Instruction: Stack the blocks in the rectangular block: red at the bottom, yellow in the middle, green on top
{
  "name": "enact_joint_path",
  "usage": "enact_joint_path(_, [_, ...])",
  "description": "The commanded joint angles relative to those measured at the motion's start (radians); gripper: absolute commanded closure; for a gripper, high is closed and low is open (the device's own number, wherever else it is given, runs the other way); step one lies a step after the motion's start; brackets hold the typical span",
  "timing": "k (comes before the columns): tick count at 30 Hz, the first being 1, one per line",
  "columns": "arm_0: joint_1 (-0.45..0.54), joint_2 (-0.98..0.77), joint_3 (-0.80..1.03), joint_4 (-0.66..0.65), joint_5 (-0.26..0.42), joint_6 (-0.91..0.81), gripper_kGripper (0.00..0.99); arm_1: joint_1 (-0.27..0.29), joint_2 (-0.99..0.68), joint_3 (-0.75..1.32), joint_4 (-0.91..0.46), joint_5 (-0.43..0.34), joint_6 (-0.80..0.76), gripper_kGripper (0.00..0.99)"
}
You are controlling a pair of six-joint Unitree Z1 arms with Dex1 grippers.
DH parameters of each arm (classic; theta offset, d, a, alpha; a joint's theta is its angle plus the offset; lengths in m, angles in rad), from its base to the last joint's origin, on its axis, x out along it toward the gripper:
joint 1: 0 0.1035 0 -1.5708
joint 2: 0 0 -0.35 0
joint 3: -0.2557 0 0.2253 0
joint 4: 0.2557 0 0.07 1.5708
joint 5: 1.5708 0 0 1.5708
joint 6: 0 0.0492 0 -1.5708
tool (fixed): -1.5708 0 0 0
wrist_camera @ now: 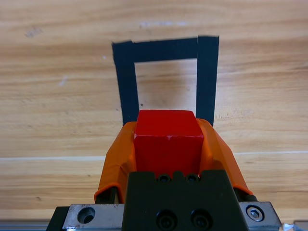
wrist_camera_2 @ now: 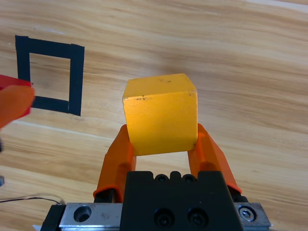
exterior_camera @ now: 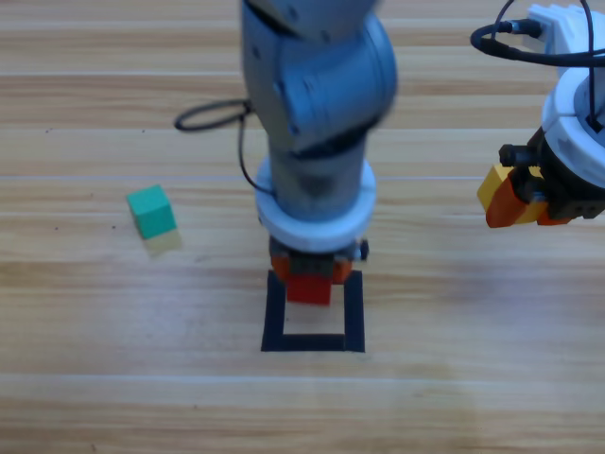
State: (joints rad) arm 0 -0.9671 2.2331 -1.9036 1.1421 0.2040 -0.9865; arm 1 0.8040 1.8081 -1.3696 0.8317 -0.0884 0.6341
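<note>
Your left gripper [exterior_camera: 309,284] clamps the red cube [exterior_camera: 309,288] over the tape square's [exterior_camera: 313,342] far edge; your right gripper [exterior_camera: 522,203] (far right) clamps yellow [exterior_camera: 494,188]. Green [exterior_camera: 151,210] sits left.

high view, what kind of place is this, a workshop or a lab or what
Probably a robot test bench: a bare wooden table with a black tape square, small coloured cubes like the green one, and two arms; the left gripper holds the red cube.

Matt red cube [wrist_camera: 168,139], matt yellow cube [wrist_camera_2: 160,113], grained wooden table [exterior_camera: 454,312], black tape outline [wrist_camera: 207,77]
</note>
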Motion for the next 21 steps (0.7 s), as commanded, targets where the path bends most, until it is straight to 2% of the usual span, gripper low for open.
enact_joint_path(1, [-0.025, 0.059, 0.0, 0.007, -0.038, -0.037, 0.981, 0.017, 0.06, -0.005, 0.017, 0.021, -0.002, 0.757])
enact_joint_path(11, [-0.007, 0.083, 0.009, -0.035, -0.078, -0.063, 0.981, 0.017, 0.077, -0.006, 0.017, 0.021, -0.004, 0.757])
enact_joint_path(21, [0.028, 0.045, 0.156, -0.193, -0.092, -0.043, 0.978, 0.018, 0.114, -0.014, 0.015, 0.021, -0.001, 0.757])
